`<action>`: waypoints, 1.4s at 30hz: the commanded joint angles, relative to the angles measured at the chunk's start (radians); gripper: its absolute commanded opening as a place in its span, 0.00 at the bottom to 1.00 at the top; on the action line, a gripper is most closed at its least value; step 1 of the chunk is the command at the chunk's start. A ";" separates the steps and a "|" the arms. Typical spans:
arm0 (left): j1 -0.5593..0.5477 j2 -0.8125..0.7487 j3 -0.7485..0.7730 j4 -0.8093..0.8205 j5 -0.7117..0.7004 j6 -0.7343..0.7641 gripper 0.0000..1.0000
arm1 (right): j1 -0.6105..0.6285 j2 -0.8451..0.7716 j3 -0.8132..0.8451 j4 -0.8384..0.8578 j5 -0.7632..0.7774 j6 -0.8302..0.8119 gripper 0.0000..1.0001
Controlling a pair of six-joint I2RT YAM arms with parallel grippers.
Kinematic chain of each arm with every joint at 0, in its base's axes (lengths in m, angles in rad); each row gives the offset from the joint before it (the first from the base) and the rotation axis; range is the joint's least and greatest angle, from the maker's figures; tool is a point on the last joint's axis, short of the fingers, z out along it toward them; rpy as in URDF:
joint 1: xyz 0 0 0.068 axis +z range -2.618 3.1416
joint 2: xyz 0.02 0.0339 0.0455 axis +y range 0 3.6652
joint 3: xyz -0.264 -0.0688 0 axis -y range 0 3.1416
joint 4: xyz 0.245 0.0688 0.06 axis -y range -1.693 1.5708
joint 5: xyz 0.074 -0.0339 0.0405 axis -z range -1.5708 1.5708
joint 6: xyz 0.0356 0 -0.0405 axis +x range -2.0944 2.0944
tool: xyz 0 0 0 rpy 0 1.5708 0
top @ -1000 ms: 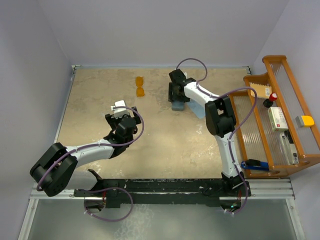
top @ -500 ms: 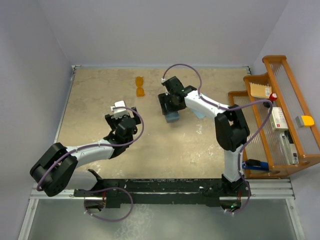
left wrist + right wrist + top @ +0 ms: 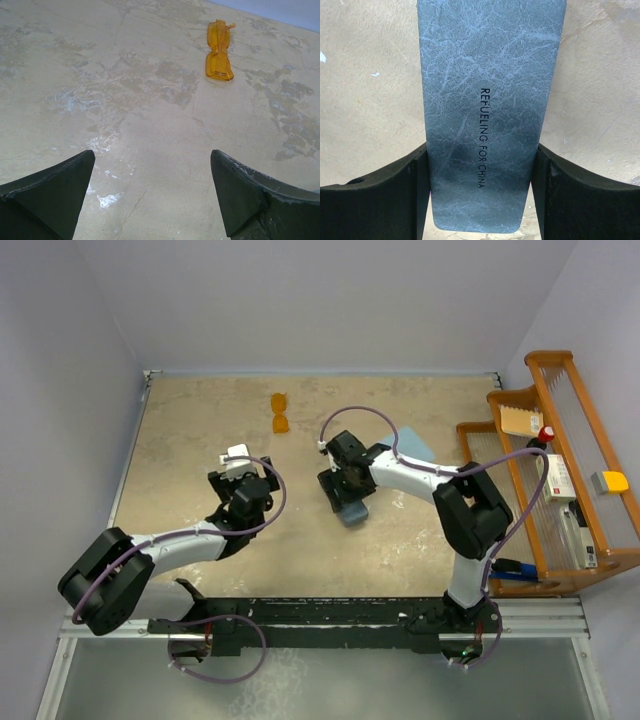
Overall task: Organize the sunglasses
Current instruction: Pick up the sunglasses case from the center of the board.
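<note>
Your right jaws clamp the grey-blue case [image 3: 485, 100] by its sides; it may slip or twist. The sunglasses [image 3: 281, 413] lie far up the table [image 3: 200, 440], well beyond your wide, empty left jaws.

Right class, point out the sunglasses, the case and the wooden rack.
sunglasses [image 3: 219, 52]: left wrist view, middle of the orange lenses.
case [image 3: 470, 65]: right wrist view, its grey-blue face, above the lettering.
wooden rack [image 3: 548, 357]: top external view, its far rail.
</note>
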 commanded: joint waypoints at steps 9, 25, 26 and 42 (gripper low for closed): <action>0.021 -0.029 -0.005 0.046 -0.008 -0.020 0.96 | 0.041 -0.005 -0.031 -0.055 0.004 -0.040 0.09; 0.028 -0.025 -0.008 0.047 0.005 -0.024 0.96 | 0.050 0.055 -0.044 -0.052 -0.062 -0.057 0.47; 0.028 -0.024 -0.008 0.046 0.006 -0.026 0.96 | 0.049 0.058 -0.046 -0.050 -0.066 -0.059 0.52; 0.033 -0.020 -0.007 0.046 0.014 -0.031 0.96 | 0.050 0.130 -0.032 -0.043 -0.096 -0.065 0.62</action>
